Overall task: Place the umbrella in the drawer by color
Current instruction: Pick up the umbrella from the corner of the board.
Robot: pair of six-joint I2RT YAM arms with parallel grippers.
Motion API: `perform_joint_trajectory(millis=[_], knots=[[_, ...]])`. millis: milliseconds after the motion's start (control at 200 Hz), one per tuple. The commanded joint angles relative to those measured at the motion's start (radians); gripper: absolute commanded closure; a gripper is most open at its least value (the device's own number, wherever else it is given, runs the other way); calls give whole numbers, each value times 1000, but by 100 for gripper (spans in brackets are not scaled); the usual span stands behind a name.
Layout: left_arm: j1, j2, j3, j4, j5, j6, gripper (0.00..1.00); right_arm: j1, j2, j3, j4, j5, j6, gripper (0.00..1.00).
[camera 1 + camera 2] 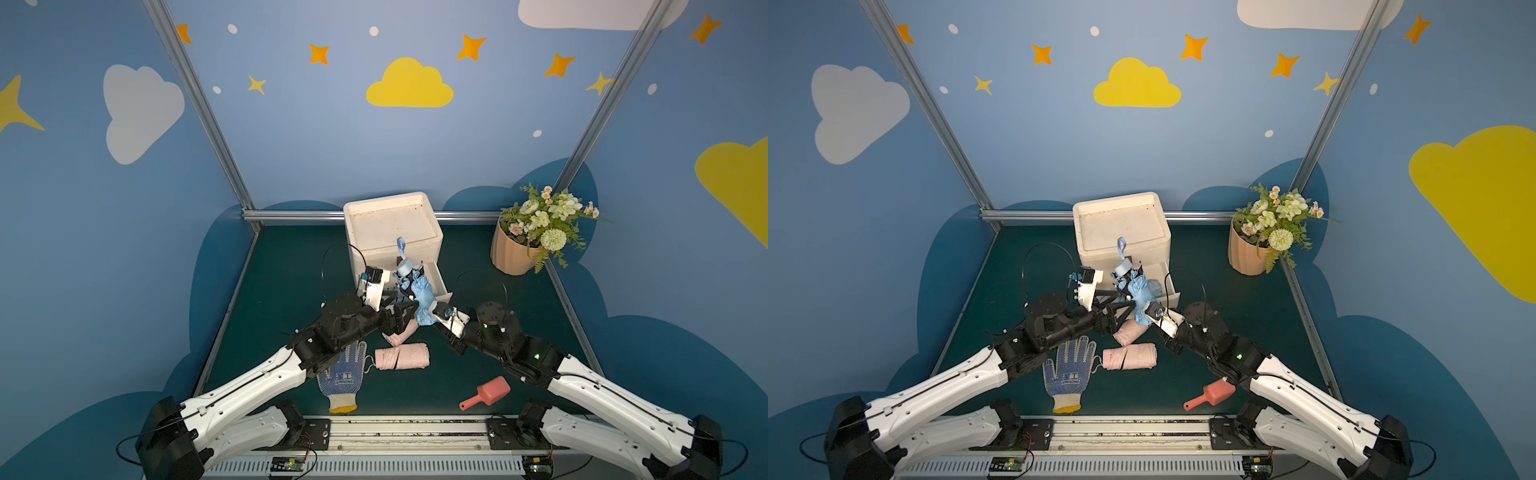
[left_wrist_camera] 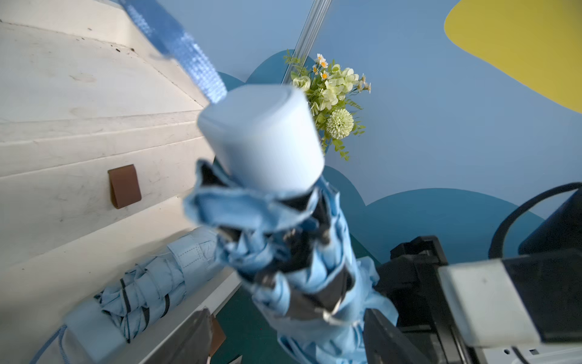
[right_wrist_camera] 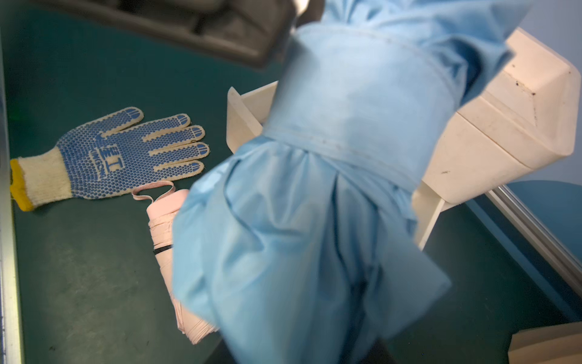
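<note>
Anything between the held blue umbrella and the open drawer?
Nothing visible between them. The right gripper holds the blue umbrella over the open drawer. A second blue umbrella lies inside; the left gripper, jaws open, flanks the held one.

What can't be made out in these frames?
- right gripper fingertips: right wrist view, buried behind blue umbrella cloth.
- open drawer contents: in both top views, blocked by that umbrella and the left gripper; left wrist view cuts part off.
- rear pink umbrella: in both top views, partly under the left arm.
- handle: left wrist view, blurred, too close.
</note>
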Motion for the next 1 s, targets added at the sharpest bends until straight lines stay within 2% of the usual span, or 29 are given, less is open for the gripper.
perform_joint_trajectory(millis=[0,135,280,315,415,501,536,631,721,836,991], knots=[[2,9,29,64,36,-30,20,35,-4,20,102,27,-71,89],[3,17,31,77,29,-39,21,77,-3,15,109,29,-116,89],[3,30,28,86,22,-51,32,105,-1,5,122,42,-157,88],[2,32,26,92,24,-55,39,109,1,4,125,51,-162,86],[3,35,28,103,22,-59,69,114,12,6,135,103,-153,77],[3,25,26,117,-19,-42,92,113,16,8,138,158,-136,62],[2,19,28,127,-49,-28,97,112,14,8,139,183,-134,57],[4,13,42,143,-166,17,97,110,-2,0,141,242,-77,39],[8,19,49,148,-281,40,98,102,-30,-19,144,273,-14,30],[16,60,29,252,-371,53,98,85,-75,-72,179,281,45,25],[22,186,73,332,-405,82,97,63,-132,-104,180,282,112,24]])
